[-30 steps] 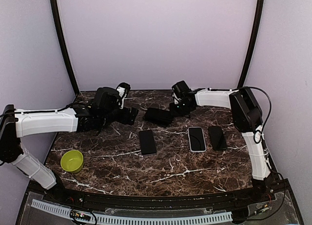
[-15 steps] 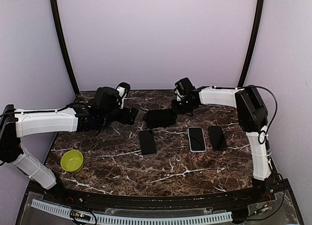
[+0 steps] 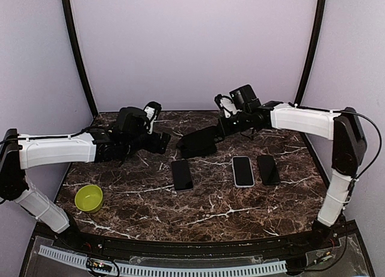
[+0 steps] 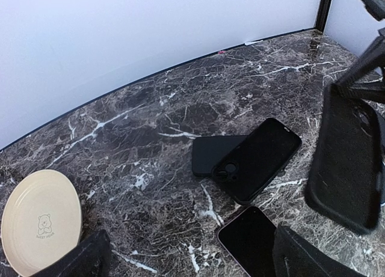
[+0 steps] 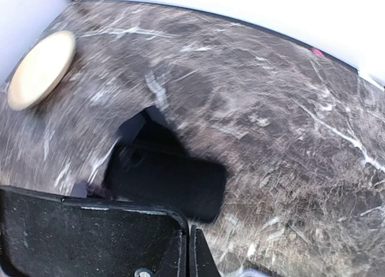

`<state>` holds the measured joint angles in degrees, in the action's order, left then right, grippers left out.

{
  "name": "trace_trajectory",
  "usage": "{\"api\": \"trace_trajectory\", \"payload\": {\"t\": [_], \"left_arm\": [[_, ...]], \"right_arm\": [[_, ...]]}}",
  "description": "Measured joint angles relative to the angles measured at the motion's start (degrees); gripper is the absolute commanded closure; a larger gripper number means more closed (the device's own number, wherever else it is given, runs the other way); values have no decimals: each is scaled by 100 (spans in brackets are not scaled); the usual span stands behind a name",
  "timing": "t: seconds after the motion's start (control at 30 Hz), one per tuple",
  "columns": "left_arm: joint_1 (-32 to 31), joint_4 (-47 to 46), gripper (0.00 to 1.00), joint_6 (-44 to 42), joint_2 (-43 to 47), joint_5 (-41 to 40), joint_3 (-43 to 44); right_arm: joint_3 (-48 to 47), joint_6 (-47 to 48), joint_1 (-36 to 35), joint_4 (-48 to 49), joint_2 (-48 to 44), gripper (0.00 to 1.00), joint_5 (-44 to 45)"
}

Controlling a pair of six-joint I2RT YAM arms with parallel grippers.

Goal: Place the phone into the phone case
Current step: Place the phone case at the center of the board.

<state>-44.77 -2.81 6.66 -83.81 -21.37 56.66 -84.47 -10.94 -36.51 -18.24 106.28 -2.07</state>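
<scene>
Pale lilac walls [image 3: 192, 48] close the booth on 3 sides, with 2 dark posts [image 3: 78, 54] at the back corners. The table [image 3: 210, 211] is glossy dark marble veined white. It looks hard and slick, so a flat phone will likely be awkward to pinch off it.

The 2 arms reach over its far half. The right arm [image 3: 301, 119] stretches to the case [image 4: 346, 163]. The right claw [image 5: 189, 250] is clenched on 1 edge of it and holds it tilted, clear of the marble. The left arm [image 3: 60, 149] hovers to the left of the case, and the left claw [image 3: 162, 142] is spread wide, grasping nothing.

The task looks barely begun: the case is in hand but seems empty, and no phone is near its mouth. What is left is to steady the case, fetch a phone and press it home.

Left of the case, by the left claw, sits a cream plate [image 4: 39, 220]. Under the case, 2 spare dark cases [image 4: 258, 160] overlap on the marble.

Nearer the robot than the case lie 3 flat slabs. A dark slab [image 3: 181, 175] is almost straight in front of it. The white-rimmed phone [image 3: 242, 170] and a 2nd dark slab [image 3: 267, 169] lie off to its right. From above I cannot tell whether the dark 2 are phones or cases.

A green bowl [image 3: 89, 197] sits far left of the case.
</scene>
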Motion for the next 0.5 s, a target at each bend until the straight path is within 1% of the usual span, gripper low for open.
{"api": "trace_trajectory", "payload": {"t": [0.13,0.3,0.37,0.5], "left_arm": [[0,0,4,-4,0,76,0],[0,0,4,-24,0,81,0],[0,0,4,-24,0,81,0],[0,13,4,-24,0,90,9]], "right_arm": [[763,763,-367,2,-708,100,-166],[1526,1569,-1034,-131,-1198,100,-201],[1779,1862,-1344,-199,-1320,100,-125],[2092,2422,-2221,-374,-1335,100,330]]}}
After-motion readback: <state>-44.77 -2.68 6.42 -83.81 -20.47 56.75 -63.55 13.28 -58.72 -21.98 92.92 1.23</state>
